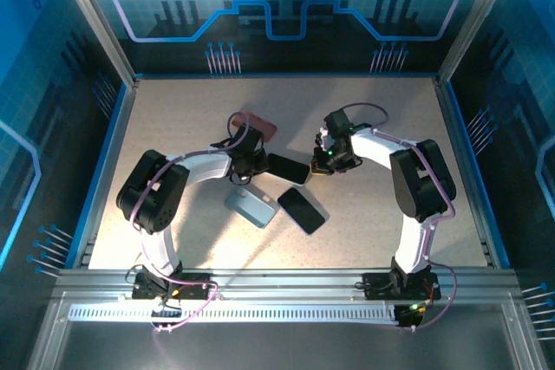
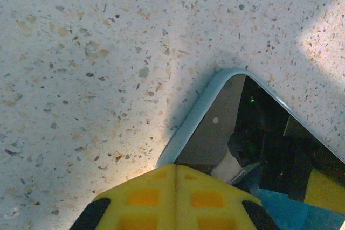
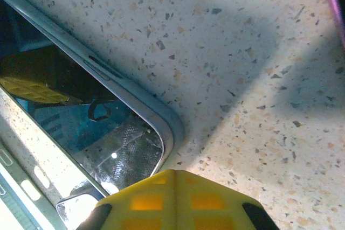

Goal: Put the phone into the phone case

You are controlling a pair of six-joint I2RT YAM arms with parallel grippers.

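Find the left fingers (image 2: 173, 187) pressed shut on nothing, just beyond the blue case (image 1: 251, 206). Find the right fingers (image 3: 173, 187) likewise shut and empty, beyond that case and well to its right. Between the two, beyond and right of the case: one phone (image 1: 289, 168), flat on the desk (image 1: 173, 119). Just beside the case's right edge: a second phone (image 1: 301, 210), slanted. Farther beyond the case: a pink case (image 1: 257, 124).

Judged nearly done, with the phone between the hands already in a light blue case of its own. To do it well:
- Pick one phone and stay with it.
- Open wide before coming down.
- Take the phone across its narrow sides, off the glass.
- Pin the blue case with the other arm.
- Lead in one short edge at a tilt, then press the opposite corners down flat.

Beware of the thin phone sliding on the smooth desk.
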